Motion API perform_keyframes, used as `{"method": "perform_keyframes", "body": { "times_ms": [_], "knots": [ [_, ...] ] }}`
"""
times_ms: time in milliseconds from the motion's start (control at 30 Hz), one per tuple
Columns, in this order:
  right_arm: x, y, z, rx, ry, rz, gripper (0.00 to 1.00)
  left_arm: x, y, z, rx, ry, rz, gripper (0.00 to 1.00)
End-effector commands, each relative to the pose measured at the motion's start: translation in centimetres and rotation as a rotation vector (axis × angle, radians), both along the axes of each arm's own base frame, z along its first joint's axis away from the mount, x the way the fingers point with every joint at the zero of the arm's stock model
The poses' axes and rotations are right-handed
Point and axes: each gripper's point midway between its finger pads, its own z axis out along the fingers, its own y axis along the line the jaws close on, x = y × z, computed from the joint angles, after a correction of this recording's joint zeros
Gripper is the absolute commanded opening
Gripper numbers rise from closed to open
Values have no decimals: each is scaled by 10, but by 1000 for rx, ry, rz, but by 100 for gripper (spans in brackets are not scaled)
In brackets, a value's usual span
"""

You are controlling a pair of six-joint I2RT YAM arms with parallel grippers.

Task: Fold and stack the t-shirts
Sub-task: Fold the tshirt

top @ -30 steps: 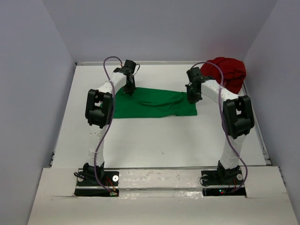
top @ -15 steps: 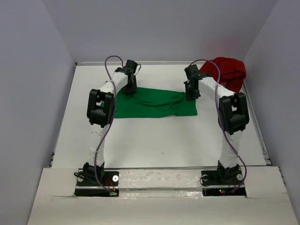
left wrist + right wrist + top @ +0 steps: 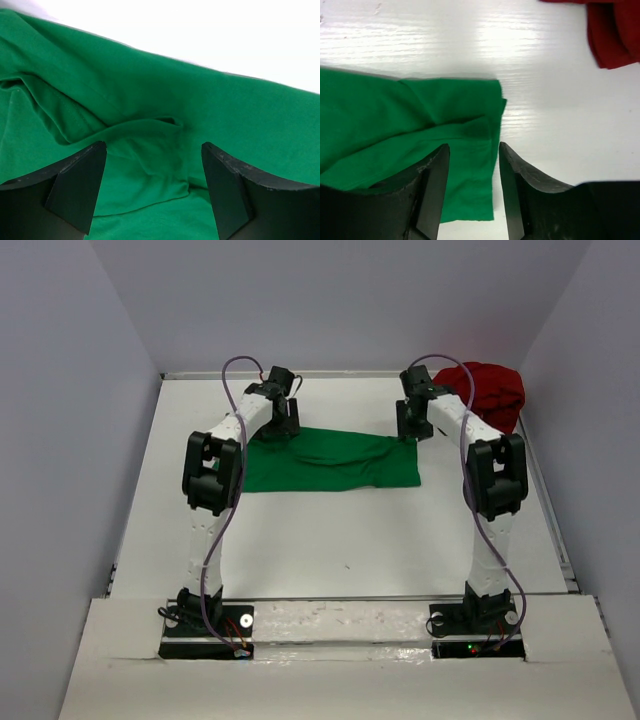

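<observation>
The green t-shirt [image 3: 330, 460] lies folded into a wide flat band across the middle of the table, its folds showing in the left wrist view [image 3: 150, 100] and its right end in the right wrist view [image 3: 395, 120]. The dark red t-shirt [image 3: 490, 395] sits bunched in the far right corner, and its edge [image 3: 615, 35] shows in the right wrist view. My left gripper [image 3: 285, 425] [image 3: 154, 147] hangs open over the green shirt's far left edge. Over its far right corner my right gripper [image 3: 412, 428] [image 3: 473, 146] is open too. Nothing lies between either pair of fingers.
The white table [image 3: 330, 540] is boxed in by grey walls on the left [image 3: 80, 440], the right [image 3: 590, 440] and behind. Both arm bases stand at the near edge.
Both grippers went from shut to open, letting go of the green shirt's far edge. The right wrist drew slightly toward the back of the table. The shirt stays flat.
</observation>
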Motion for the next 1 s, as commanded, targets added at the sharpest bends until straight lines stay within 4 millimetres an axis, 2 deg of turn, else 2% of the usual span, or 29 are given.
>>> {"method": "perform_keyframes", "body": {
  "times_ms": [0, 133, 267, 700, 967],
  "knots": [
    [15, -19, 10, -26, -24, -15, 51, 0, -4, 36, -10, -66, -15, 86],
    [17, -23, 6, -5, -12, -17, 50, 0, -5, 36, -14, -64, -20, 86],
    [19, -19, 0, 10, -1, -3, 47, 2, -5, 40, -16, -73, -22, 86],
    [20, -13, 0, 43, 2, 14, 43, 3, -6, 22, -7, -39, -14, 86],
    [16, -7, -10, 71, 31, 24, 40, 3, -8, 20, -14, -36, -21, 86]
  ]
}}
